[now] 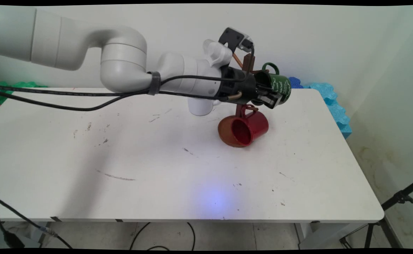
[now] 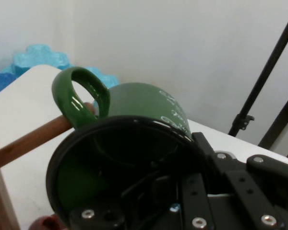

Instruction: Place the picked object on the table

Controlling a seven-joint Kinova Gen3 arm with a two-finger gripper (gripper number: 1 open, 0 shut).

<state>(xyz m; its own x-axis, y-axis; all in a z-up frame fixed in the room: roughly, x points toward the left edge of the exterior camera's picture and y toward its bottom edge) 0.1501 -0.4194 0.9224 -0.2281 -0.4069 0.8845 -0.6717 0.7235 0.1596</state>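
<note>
My claw clamps the rim of a green mug, one finger inside, its handle looped on a wooden rack peg. Below that rack hangs a red mug; a white mug sits half-hidden behind my wrist.

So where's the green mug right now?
The green mug is up off the table on the far right side, held in the claw, its handle around a wooden peg, above the red mug.
</note>
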